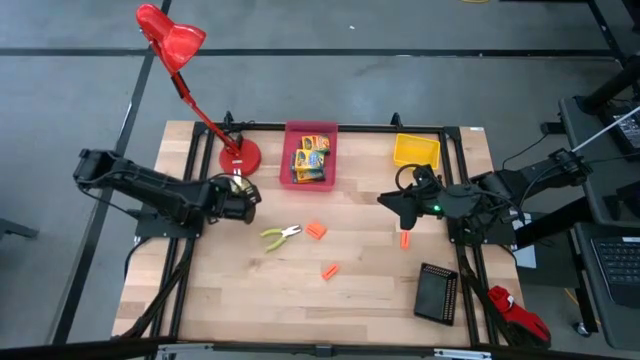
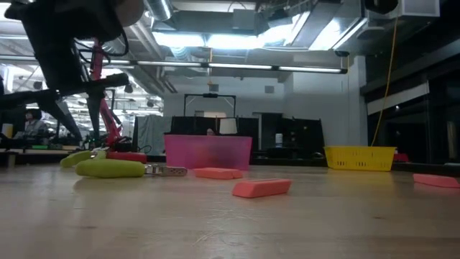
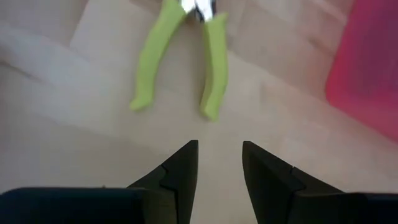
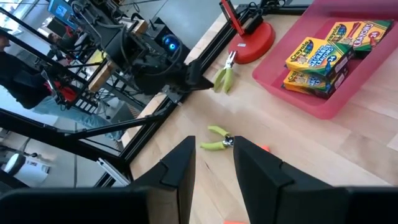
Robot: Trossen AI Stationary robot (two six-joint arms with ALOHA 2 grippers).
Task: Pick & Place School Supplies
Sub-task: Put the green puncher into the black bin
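Your left gripper (image 3: pixel 219 163) hangs low over the wood, fingers slightly parted and holding nothing, with the lime-handled pliers (image 3: pixel 184 57) just ahead, their head cut off at the frame edge. Your right gripper (image 4: pixel 212 158), narrowly open and empty, hovers near the yellow bin (image 1: pixel 416 151). Crayon boxes (image 1: pixel 309 160) sit in the pink bin (image 1: pixel 310 127); orange pieces (image 1: pixel 316 230) lie mid-table.

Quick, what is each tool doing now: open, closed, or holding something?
Left tool: open, holding nothing, facing the green-handled pliers on the table.
Right tool: open, holding nothing, above the table near the yellow bin.
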